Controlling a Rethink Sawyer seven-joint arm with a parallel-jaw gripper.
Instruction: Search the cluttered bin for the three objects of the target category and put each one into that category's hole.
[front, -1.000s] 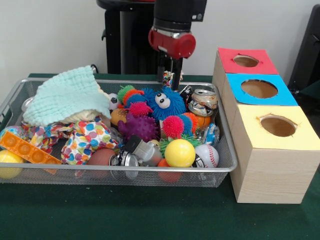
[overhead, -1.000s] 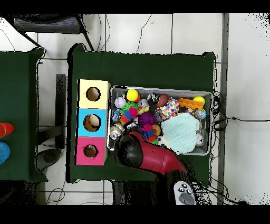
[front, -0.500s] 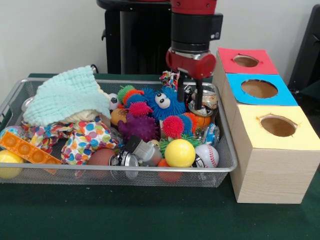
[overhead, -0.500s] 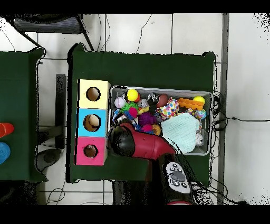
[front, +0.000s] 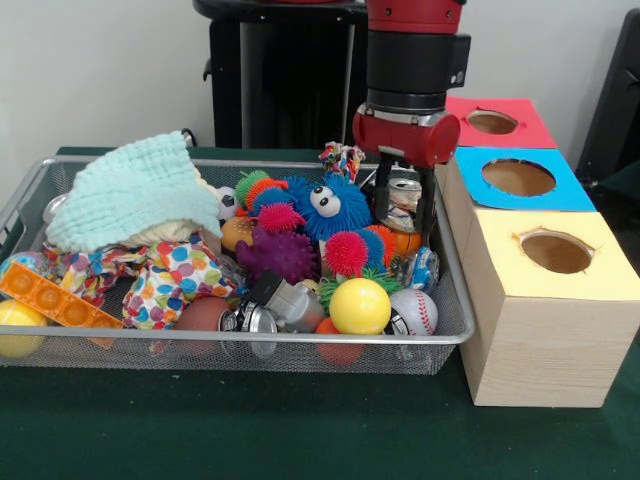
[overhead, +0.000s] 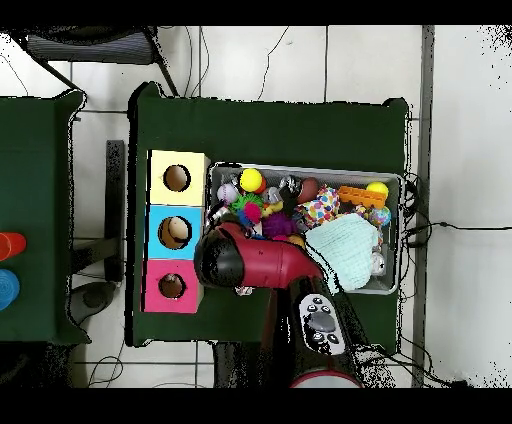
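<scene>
Hovering at the bin's (front: 445, 335) 3 o'clock end in the front view, the claw (front: 402, 212) hangs with its two fingers (front: 381, 197) spread and nothing between them — they straddle a crushed can (front: 404, 200) sitting against the wire wall.

Progress-wise, I'd say this is early going. The red hole (front: 492, 122) sits at the 1 o'clock corner of the front view, on the far box past the blue hole (front: 518, 177) and the yellow hole (front: 556, 251). I can't see inside it, so I can't tell whether anything's gone in.

As for the soft toys, something orange (front: 406, 242) peeks out low, just under the can at about 6 o'clock from the claw; it might be one of them, but it's too buried to call. A pale lump (front: 172, 231) shows under the mint cloth (front: 135, 190) over at 9 o'clock — maybe another.

My guess: all three still need finding, and the claw is lined up over a can, not a toy.
</scene>
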